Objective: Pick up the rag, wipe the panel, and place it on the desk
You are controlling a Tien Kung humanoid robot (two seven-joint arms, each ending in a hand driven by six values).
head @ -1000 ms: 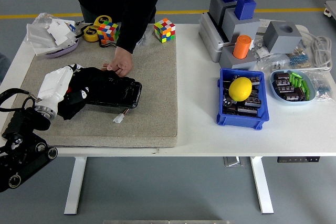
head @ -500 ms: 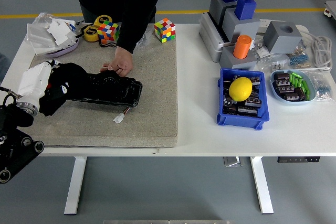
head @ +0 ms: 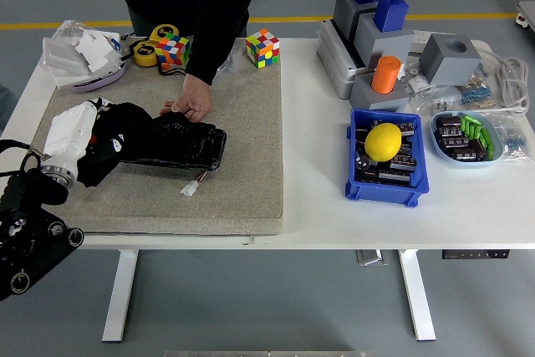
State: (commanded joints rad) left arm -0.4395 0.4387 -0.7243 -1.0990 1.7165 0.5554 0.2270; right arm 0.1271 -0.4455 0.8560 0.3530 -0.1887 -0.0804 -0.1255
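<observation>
Black rag [head: 117, 135] is bunching over the left end of the dark panel [head: 180, 141], both lying on the beige mat [head: 251, 165]. The left hand [head: 79, 135], white-shelled, is pressing on the rag's left side; the cloth is hiding the fingers, so cannot tell whether they are clenching it or lying flat on it. The arm is coming in low from the bottom-left corner, wrist angling up and right toward the panel. Wiping looks to be the step in hand. Doing it well probably means keeping the palm flat with even downward pressure, stroking along the panel's length and covering the right end, not dragging the white connector [head: 190, 189]. A person's hand [head: 191, 99] is resting on the panel's far edge, likely steadying it. Right hand is out of frame.
</observation>
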